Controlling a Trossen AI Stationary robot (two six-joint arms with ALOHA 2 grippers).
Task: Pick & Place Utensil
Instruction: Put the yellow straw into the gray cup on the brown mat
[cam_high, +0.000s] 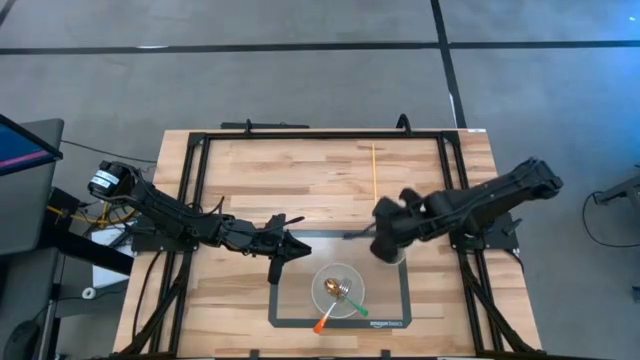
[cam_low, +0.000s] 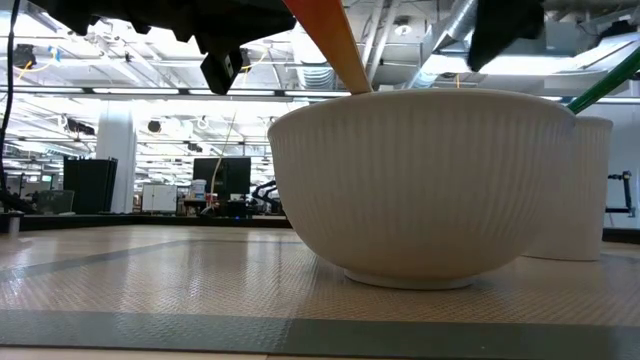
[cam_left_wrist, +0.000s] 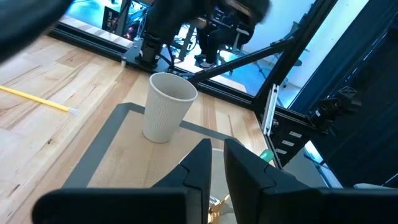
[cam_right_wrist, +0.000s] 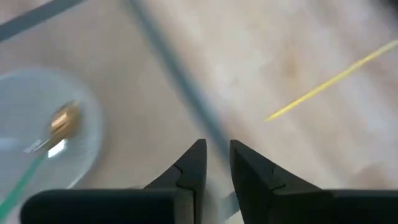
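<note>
Utensils: orange-handled one (cam_high: 322, 324) and green-handled one (cam_high: 354, 303) lean in the bowl (cam_high: 338, 288).
Left wrist, low and high views: ribbed cup (cam_left_wrist: 166, 107).
Left claw (cam_high: 283, 262): narrow.
Right claw (cam_high: 385, 240): narrow.

orange-handled (cam_high: 322, 323) and green-handled utensils (cam_high: 356, 305) in bowl (cam_high: 330, 275)

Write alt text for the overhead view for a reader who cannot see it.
Seen from above, a white bowl holding an orange-handled utensil and a green-handled utensil sits on a grey mat near the front of a wooden table. The left gripper and the right gripper hang just behind it, a white cup partly hidden under the right one.
</note>
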